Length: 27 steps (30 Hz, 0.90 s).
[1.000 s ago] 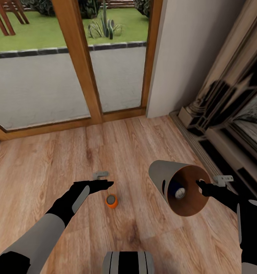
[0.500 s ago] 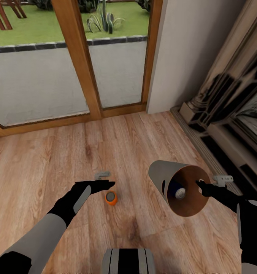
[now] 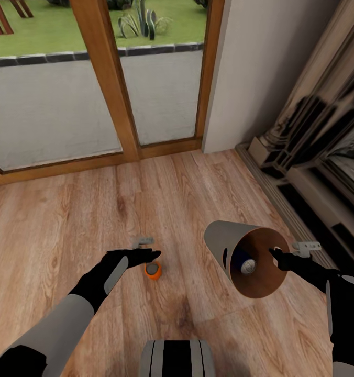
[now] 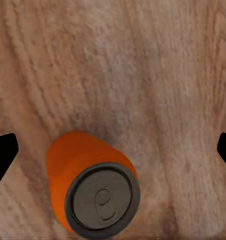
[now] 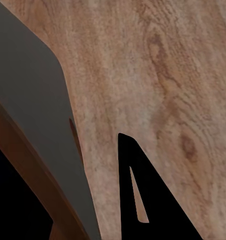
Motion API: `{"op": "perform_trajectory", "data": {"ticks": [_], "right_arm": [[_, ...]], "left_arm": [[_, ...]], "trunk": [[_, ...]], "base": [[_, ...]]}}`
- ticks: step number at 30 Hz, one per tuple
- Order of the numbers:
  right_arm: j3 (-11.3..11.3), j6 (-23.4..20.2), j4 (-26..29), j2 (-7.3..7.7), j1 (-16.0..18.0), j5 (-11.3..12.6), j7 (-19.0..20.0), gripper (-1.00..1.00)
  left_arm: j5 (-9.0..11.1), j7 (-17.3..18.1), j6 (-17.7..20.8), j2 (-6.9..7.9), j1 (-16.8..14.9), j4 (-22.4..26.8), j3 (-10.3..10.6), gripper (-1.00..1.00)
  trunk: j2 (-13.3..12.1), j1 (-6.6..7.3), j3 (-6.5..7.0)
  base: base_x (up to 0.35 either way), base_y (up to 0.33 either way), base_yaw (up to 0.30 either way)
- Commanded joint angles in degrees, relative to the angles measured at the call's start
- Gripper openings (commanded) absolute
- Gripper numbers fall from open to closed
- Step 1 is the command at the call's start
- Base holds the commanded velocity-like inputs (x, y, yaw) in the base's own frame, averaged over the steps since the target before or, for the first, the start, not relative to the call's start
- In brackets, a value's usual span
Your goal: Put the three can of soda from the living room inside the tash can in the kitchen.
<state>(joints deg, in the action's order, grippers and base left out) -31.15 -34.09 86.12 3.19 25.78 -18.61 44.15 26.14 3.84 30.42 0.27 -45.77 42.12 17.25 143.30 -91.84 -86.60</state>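
Orange soda can stands upright on the wood plank floor, long axis vertical, just beyond the left gripper, whose fingers are spread wide. The right gripper pinches the rim of the tilted trash can, a blue can inside.

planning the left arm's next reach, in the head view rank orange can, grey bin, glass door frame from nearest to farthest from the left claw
1. orange can, on the floor just beside the left claw.
2. grey bin, to its right, held by the right claw.
3. glass door frame, far ahead.
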Motion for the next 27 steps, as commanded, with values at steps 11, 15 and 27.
{"op": "perform_trajectory", "data": {"ticks": [11, 15, 27], "right_arm": [[-0.06, -0.45, 0.1, -0.03, 0.06, 0.24, 0.63, -1.0], [-0.05, -0.45, 0.1, -0.03, 0.06, 0.24, 0.66, -1.0], [1.87, -0.45, 0.1, -0.03, -0.01, 0.11, 0.53, -1.0]], "left_arm": [[-0.03, -3.05, 0.27, -2.19, -0.11, -6.06, 0.06, 1.0], [0.03, -3.5, 0.32, -2.33, -0.11, -6.28, 0.06, 1.0], [-0.03, -3.66, 0.26, -2.46, -0.11, -6.37, 0.06, 1.0]], "trunk": [[0.02, 0.02, -0.03], [0.02, 0.02, -0.03], [0.06, -0.06, -0.7]], "base": [[0.0, 0.0, 0.0], [0.0, 0.0, 0.0], [0.0, 0.0, 0.0]]}}
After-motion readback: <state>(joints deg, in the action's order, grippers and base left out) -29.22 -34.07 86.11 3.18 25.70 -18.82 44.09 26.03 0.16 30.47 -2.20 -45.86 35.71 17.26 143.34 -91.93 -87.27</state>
